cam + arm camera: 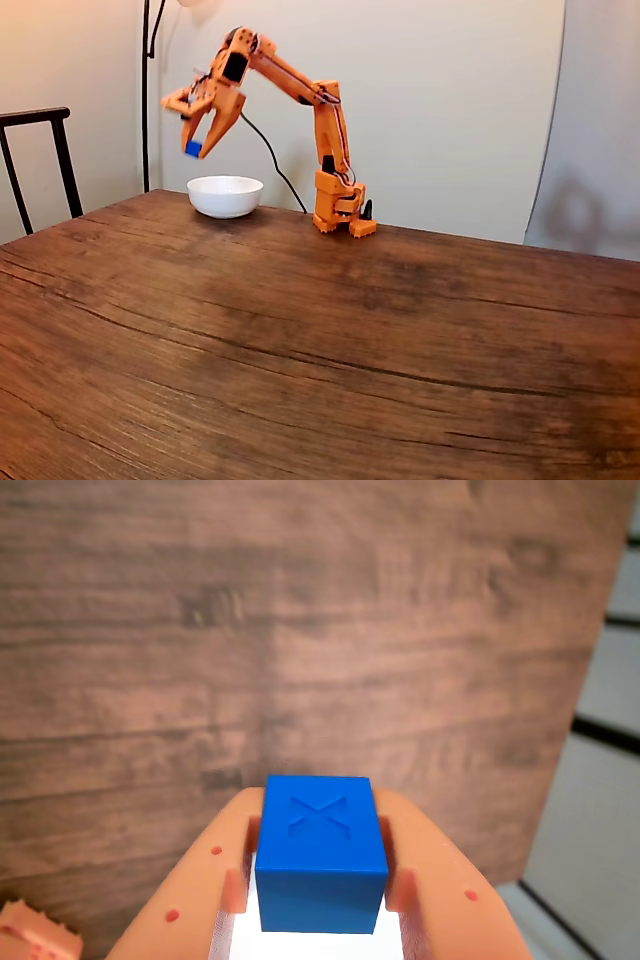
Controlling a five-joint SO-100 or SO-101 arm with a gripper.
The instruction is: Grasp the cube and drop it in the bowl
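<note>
The blue cube [320,855] has an X embossed on its top face and sits clamped between my orange fingers [225,885] in the wrist view. In the fixed view my gripper [195,148] hangs high in the air, pointing down, shut on the cube [193,149]. The white bowl [225,196] stands on the table just below and slightly right of the cube. A clear gap of air separates the cube from the bowl's rim.
The arm's orange base [342,212] stands at the table's far edge, right of the bowl. A dark chair [40,160] and a lamp pole [146,90] stand at the far left. A black cable [270,155] runs behind the bowl. The wooden table [320,350] stretches wide in front.
</note>
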